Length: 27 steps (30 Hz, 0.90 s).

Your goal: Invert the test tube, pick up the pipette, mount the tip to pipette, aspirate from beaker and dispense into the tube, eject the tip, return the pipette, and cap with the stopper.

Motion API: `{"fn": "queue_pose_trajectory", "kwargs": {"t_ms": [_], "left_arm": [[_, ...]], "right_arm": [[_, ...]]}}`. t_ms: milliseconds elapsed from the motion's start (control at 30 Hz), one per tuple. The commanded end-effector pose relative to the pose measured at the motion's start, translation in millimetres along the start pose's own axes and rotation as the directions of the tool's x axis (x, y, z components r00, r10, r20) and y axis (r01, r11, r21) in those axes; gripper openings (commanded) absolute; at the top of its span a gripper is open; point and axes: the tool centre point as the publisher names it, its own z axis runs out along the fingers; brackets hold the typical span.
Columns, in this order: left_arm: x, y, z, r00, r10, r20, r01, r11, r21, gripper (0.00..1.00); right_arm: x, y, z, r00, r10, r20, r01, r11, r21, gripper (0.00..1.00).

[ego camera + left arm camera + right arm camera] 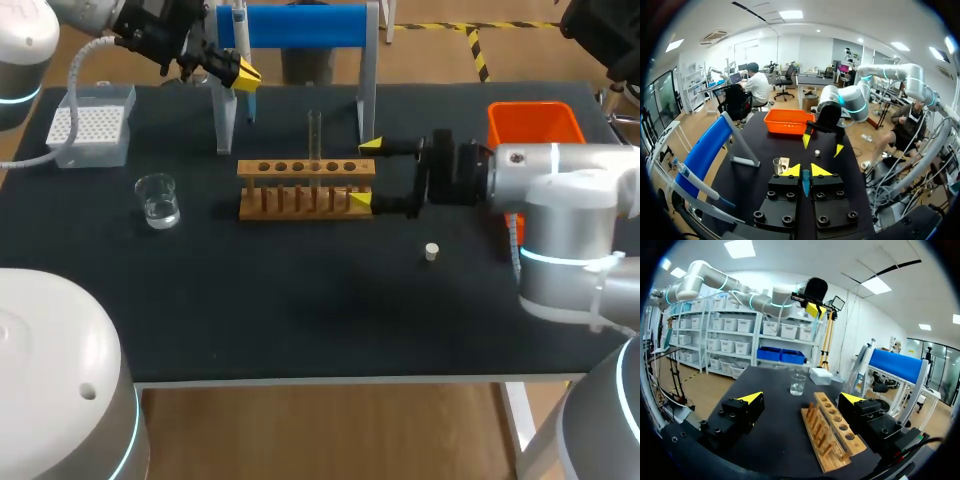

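Head view: at the table's [300,320] back edge, the left gripper [238,74] clamps a pipette [249,102] tip. The right gripper [364,172] gapes around the rack's [300,190] end, tube [314,135] upright inside.
Left wrist view: 2 fingers [790,171] pinch the pipette tip.
Right wrist view: fingers [752,397] wide apart, rack between.

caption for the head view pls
Left claw closed on a pipette tip at the stand; right claw open astride the wooden rack end
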Motion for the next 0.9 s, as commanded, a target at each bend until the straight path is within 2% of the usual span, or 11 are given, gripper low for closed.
{"fn": "queue_pose_trajectory", "kwargs": {"t_ms": [33, 500, 667, 900], "left_arm": [[3.0, -2.3, 1.3, 1.000, 0.000, 0.001, 0.000, 1.000, 0.001, 0.00], [35.1, -38.0, 39.1, 1.000, -0.025, -0.002, 0.025, 1.000, 0.017, 0.00], [43.7, -42.5, 49.7, 1.000, -0.021, 0.007, 0.021, 1.000, 0.007, 0.00], [51.3, -41.6, 60.1, 0.996, -0.037, 0.076, 0.035, 0.999, 0.022, 0.00]], "right_arm": [[2.5, 4.6, -10.7, 0.999, -0.011, -0.030, 0.010, 1.000, -0.029, 1.00], [14.8, 17.7, 11.0, 0.995, -0.021, -0.098, 0.012, 0.996, -0.091, 1.00], [18.7, 20.5, 13.5, 0.993, -0.014, -0.115, 0.003, 0.995, -0.100, 1.00], [20.6, 25.9, 12.7, 0.993, -0.004, -0.120, -0.010, 0.994, -0.113, 1.00]]}}
